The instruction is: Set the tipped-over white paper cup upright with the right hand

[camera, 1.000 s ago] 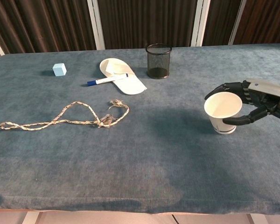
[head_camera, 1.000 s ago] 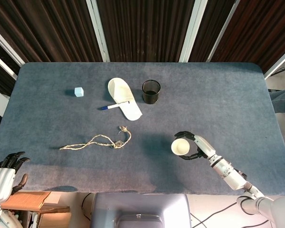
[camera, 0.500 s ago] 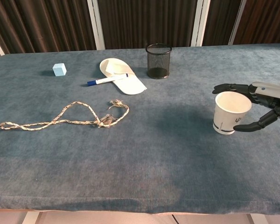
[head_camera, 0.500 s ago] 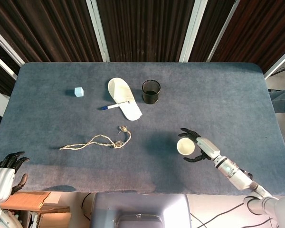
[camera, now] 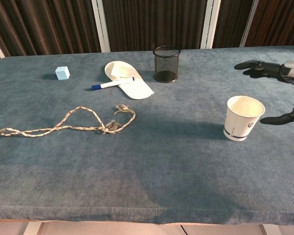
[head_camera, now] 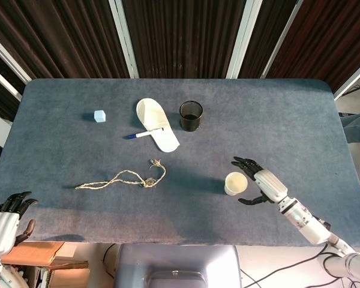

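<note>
Two hands show in the head view: at the lower left corner the left hand (head_camera: 6,210) idles off the table edge, fingers loosely apart and empty. Right of centre, the white paper cup (camera: 243,118) now stands upright on the blue table (camera: 152,161). Rightmost, the right hand (camera: 279,93) has let go and drawn back, fingers spread clear of it, so the task looks done.

— Cup state?
— White paper cup (camera: 243,118) upright, mouth open upward, dark print low on its wall.
— Position?
— Standing on the blue table's right part, toward the near edge.
</note>
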Robot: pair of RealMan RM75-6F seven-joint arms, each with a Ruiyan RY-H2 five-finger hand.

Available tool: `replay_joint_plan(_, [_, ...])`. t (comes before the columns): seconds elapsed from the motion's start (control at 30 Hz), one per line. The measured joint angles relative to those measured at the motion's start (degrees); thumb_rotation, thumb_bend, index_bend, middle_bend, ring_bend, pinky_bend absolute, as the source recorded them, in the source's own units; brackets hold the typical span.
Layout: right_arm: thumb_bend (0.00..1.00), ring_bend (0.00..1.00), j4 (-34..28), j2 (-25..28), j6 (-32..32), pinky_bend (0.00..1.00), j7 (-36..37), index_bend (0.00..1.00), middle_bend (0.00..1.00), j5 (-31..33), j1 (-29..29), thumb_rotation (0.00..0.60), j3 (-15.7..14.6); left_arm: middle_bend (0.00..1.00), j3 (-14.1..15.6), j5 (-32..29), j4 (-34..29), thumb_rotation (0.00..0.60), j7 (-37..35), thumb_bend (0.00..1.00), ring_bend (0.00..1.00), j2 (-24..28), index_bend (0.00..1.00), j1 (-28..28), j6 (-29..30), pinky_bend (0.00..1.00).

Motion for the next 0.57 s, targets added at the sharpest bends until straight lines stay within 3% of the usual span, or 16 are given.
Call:
replay_joint_plan(0.1, [0.35, 0.00, -4.07, 2.30, 2.43, 0.00, -7.52, 0.00, 0.00, 0.14, -1.39, 0.600, 0.68, 0.20, 0.09, 0.02, 0.00, 0.600, 0.16, 0.39, 0.19, -0.05, 0.34, -0.08, -0.24, 0.41])
replay_joint_plan(0.3, [0.35, 0.00, -14.51, 6.64, 6.47, 0.00, -30.93, 0.00, 0.00, 3.34, -5.84, 0.600, 2.46, 0.20, 0.16, 0.07, -0.13, 0.600, 0.46, 0.39, 0.19, -0.06, 0.34, -0.05, -0.18, 0.41])
replay_joint_plan(0.43, [0.35, 0.00, -24.91, 10.26, 7.96, 0.00, -48.39, 0.00, 0.00, 8.53, -9.76, 0.600, 3.63, 0.20, 0.08, -0.17, -0.23, 0.600, 0.65, 0.39, 0.19, -0.04, 0.34, -0.05, -0.24, 0.41])
replay_joint_plan(0.57, [0.35, 0.00, -33.82, 13.62, 8.19, 0.00, -58.51, 0.00, 0.00, 15.47, -13.18, 0.600, 5.12, 0.20, 0.11, -0.07, -0.20, 0.600, 0.83, 0.39, 0.19, -0.16, 0.34, -0.04, -0.17, 0.41])
